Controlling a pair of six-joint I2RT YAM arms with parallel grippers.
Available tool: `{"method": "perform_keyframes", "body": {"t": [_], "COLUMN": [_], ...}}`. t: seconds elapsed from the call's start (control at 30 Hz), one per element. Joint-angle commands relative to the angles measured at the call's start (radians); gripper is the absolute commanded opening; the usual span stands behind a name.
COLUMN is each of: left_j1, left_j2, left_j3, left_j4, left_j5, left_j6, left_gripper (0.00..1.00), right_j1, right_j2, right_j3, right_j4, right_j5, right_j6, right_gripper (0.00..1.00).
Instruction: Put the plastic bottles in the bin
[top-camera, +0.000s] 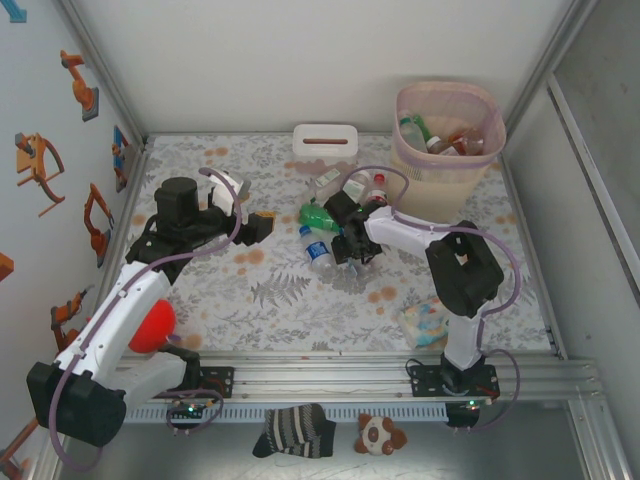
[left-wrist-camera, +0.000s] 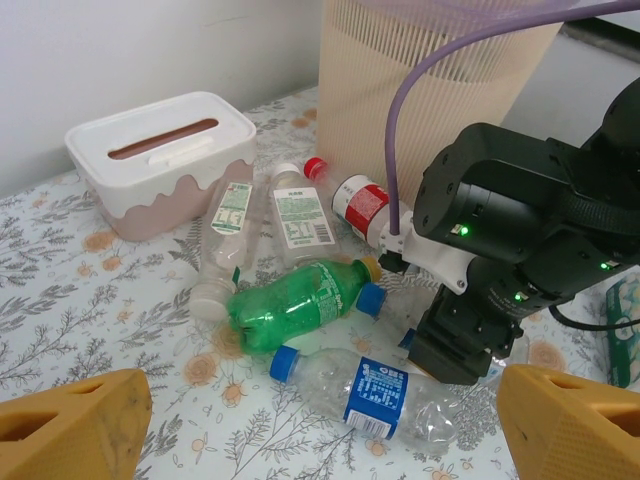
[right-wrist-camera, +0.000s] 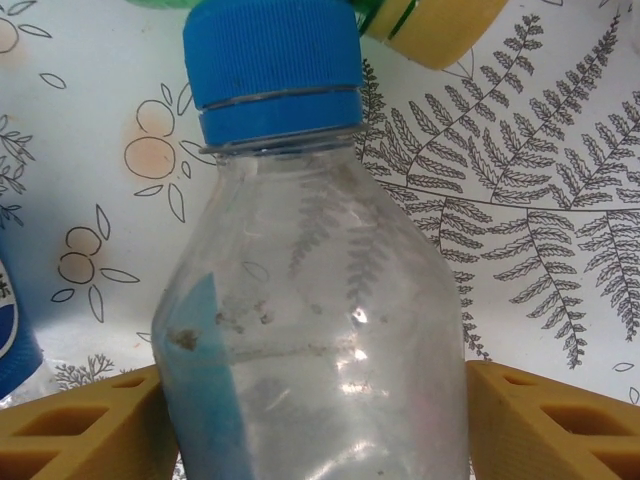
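The pale pink bin (top-camera: 478, 108) stands at the back right with several bottles (top-camera: 440, 140) inside; its lattice wall (left-wrist-camera: 400, 80) shows in the left wrist view. Loose bottles lie in front of it: a green one (left-wrist-camera: 295, 300), a clear one with a blue label (left-wrist-camera: 380, 395), two clear ones with white labels (left-wrist-camera: 230, 225) and a red-labelled one (left-wrist-camera: 362, 205). My right gripper (top-camera: 350, 245) is down in this cluster, its fingers (right-wrist-camera: 80, 430) open on both sides of a clear blue-capped bottle (right-wrist-camera: 320, 300) that lies on the table. My left gripper (left-wrist-camera: 320, 430) hovers open, short of the pile.
A white tissue box (top-camera: 325, 142) sits at the back, left of the bin. A pack of wipes (top-camera: 428, 322) lies near the right arm's base. A red ball (top-camera: 152, 325) sits under the left arm. A sock (top-camera: 293, 432) and a plush toy (top-camera: 380, 434) lie in front of the rail.
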Motion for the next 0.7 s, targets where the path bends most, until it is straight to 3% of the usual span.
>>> {"method": "perform_keyframes", "body": {"t": [0.0,0.67], "left_j1": [-0.003,-0.003], "left_j2": [0.005,-0.001], "left_j3": [0.033,0.033], "left_j4": [-0.008,-0.009], "left_j5": [0.015,0.015], "left_j6": [0.007,0.007], "left_gripper": [0.89,0.89], "right_j1": [0.009,0.009], "right_j2": [0.011,-0.149], "right_j3": [-0.009,0.022], "right_j4": [0.004,-0.054], "right_j5": [0.026,0.018], "right_j6": [0.016,0.019], "right_gripper": [0.70,0.58]}}
